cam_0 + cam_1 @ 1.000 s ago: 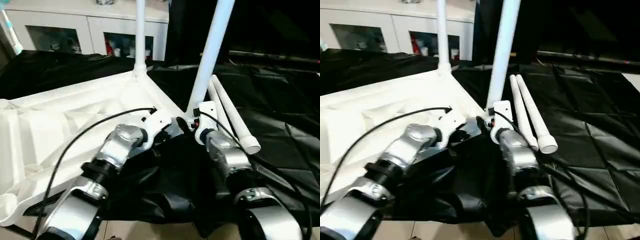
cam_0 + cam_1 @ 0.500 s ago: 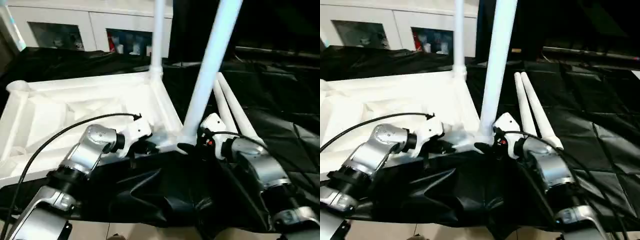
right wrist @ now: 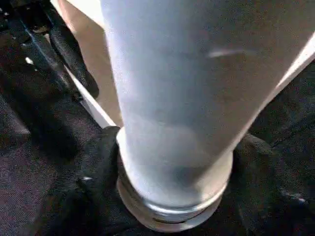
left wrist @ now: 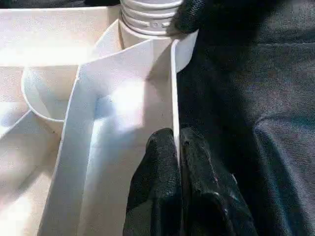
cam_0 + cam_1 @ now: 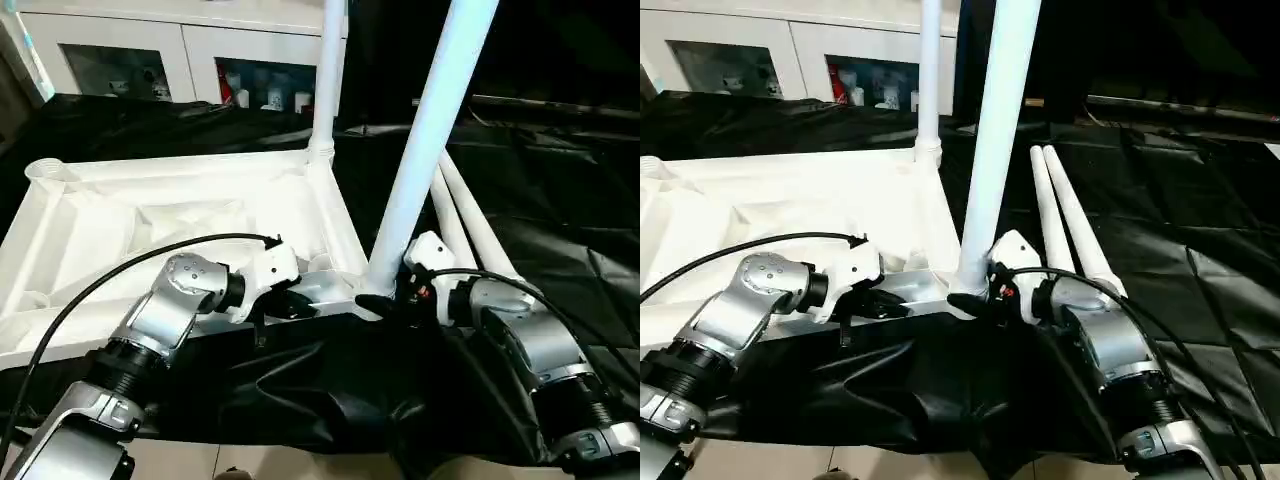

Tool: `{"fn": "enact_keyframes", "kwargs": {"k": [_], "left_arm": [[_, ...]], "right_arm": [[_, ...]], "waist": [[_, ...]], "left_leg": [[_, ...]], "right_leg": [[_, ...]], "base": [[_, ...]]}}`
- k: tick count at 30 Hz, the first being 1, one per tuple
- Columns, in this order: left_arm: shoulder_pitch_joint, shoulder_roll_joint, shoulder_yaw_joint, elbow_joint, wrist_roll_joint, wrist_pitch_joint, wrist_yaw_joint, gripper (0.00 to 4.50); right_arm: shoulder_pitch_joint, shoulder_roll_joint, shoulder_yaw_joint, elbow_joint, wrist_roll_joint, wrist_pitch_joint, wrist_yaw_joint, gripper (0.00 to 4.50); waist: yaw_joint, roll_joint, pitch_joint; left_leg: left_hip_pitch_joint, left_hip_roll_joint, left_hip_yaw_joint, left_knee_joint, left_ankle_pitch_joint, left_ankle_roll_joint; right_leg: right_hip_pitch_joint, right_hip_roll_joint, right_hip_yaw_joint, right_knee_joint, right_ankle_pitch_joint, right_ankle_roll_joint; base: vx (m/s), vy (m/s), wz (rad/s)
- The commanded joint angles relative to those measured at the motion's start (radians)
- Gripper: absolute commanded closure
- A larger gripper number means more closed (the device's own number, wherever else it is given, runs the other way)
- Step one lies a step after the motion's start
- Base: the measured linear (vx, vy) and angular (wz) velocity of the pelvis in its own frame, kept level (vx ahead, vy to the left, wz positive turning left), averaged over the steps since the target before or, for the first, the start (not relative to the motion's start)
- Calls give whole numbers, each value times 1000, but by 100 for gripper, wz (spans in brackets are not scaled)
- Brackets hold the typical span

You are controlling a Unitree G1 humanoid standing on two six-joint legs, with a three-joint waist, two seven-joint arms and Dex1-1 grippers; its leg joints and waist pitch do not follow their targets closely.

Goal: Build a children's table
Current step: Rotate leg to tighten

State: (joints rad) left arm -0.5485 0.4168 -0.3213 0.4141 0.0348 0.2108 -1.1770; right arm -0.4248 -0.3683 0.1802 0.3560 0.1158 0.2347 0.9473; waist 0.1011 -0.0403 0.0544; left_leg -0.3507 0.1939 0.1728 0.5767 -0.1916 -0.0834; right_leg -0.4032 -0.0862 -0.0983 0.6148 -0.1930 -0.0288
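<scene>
Two of the four long white tapered tube legs already stand in the large white plastic rectangular top point(image 5: 150, 215), which lies ribbed side up on a black quilted cloth point(image 5: 1200, 250).

On our left, the left tool point(image 5: 290, 300) is pinched tight on the thin near rim of the top; in the left wrist view its black fingertips point(image 4: 165, 162) close on either side of that wall, just short of the corner socket. We judge the top light for its size but broad and a little flexible, so the rim near a corner is the stiffest place to hold it.

Along the top, the far left round corner socket point(image 5: 45, 170) is empty, and the ribbed bays hold nothing. The far leg point(image 5: 328, 70) rises upright from the far right socket.

Next comes the near leg point(image 5: 425, 150), leaning slightly and seated in the near right socket. The right tool point(image 5: 385, 300) wraps its base, black fingers point(image 3: 93, 172) on both sides of the tube just above the threaded collar. We judge the tube smooth, hard and slippery, so a low hold gives the firmest purchase for turning it.

Furthest right, the two spare legs point(image 5: 1065, 225) lie side by side on the cloth, touching. Behind stands a white cabinet point(image 5: 200, 50) with glass doors and small items inside, too small to tell.
</scene>
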Motion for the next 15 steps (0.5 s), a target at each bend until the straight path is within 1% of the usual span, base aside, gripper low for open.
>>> {"fn": "enact_keyframes", "kwargs": {"k": [1,9,10,11,12,13,14,15], "left_arm": [[6,-10,-8,-29,-31,-14,-25,450],[8,-12,-5,-28,-28,-8,-13,450],[-1,-25,-1,-10,-10,16,34,450],[-1,-25,-1,-10,-10,16,34,450],[-13,-40,3,13,7,32,80,450],[-23,-54,7,33,20,45,119,450],[-51,-98,21,88,44,68,219,450],[-51,-98,21,88,44,68,219,450]], "right_arm": [[4,-7,3,-15,2,13,8,163],[8,8,0,-8,6,12,-12,173],[6,38,-22,20,1,19,-82,174],[6,38,-22,20,1,19,-82,174],[-3,68,-48,57,-6,26,-161,174],[-10,94,-69,87,-9,35,-225,174],[-24,160,-113,147,-19,38,-382,174],[-24,160,-113,147,-19,38,-382,174]], "waist": [[2,-2,-66],[2,-3,-67],[2,-3,-66],[1,-3,-66],[-1,-4,-65],[-3,-6,-63],[-2,-4,-62],[-5,-1,-60]], "left_leg": [[-2,39,-6,-57,-85,67],[-2,38,-6,-56,-84,66],[-2,38,-6,-56,-83,65],[-2,39,-6,-56,-85,62],[-2,38,-5,-57,-96,54],[-2,36,-5,-58,-111,43],[1,37,-7,-61,-122,34],[6,38,-6,-63,-145,14]], "right_leg": [[65,-69,62,-61,-92,-205],[66,-69,62,-60,-90,-206],[65,-69,62,-60,-93,-206],[64,-69,62,-60,-96,-207],[62,-69,62,-63,-119,-203],[61,-70,61,-69,-162,-194],[61,-72,60,-72,-192,-187],[55,-71,61,-80,-239,-174]], "base": [[0,0,0],[0,0,0],[0,0,0],[0,0,0],[0,0,0],[0,0,0],[0,0,0],[0,0,0]]}}
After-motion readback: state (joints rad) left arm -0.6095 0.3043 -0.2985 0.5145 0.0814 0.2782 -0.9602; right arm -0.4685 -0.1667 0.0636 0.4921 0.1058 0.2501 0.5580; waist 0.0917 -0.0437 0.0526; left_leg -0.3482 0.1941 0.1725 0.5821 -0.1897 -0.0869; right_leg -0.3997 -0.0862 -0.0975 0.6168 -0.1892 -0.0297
